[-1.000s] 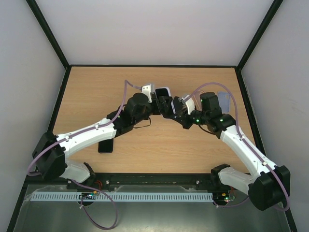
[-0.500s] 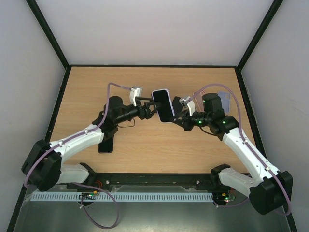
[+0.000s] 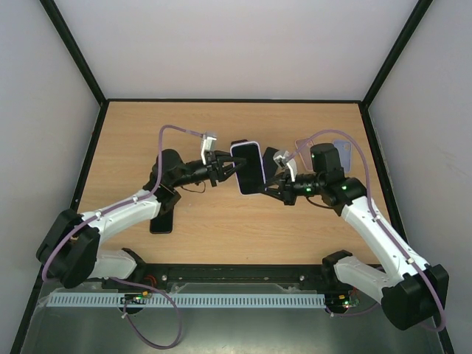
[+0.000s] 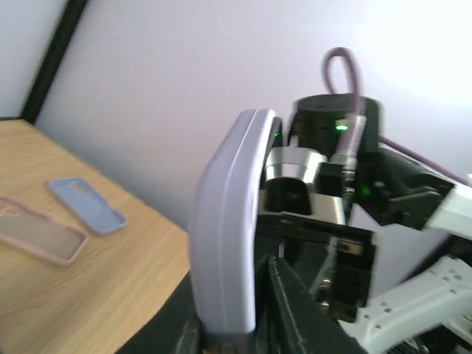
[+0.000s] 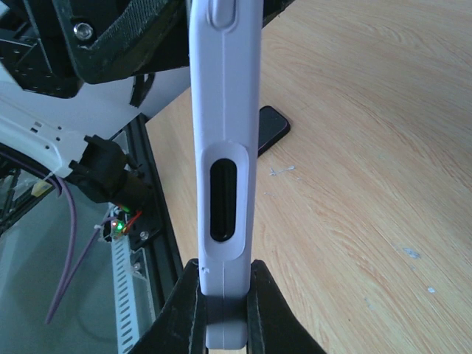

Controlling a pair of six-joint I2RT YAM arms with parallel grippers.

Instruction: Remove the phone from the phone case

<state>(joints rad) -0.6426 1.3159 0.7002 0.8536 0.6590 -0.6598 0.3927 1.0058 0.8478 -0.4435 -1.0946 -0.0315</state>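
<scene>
Phone (image 3: 248,168) in case (image 5: 223,147), R end effector (image 5: 223,295) gripping

Plain pale walls (image 3: 236,44) are enclosing a light wood-grain desk (image 3: 140,140), black strips (image 3: 74,51) are edging its corners and rim, and soft, even light is washing over the whole booth.

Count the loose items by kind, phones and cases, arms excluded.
Cased phones: 1, the black phone in a lavender silicone case, held off the table.
Bare phones: 3, the bare black slab phones, lying flat.
Empty cases: 2, the pale pink soft case and the light blue soft case.
Total: 6
</scene>
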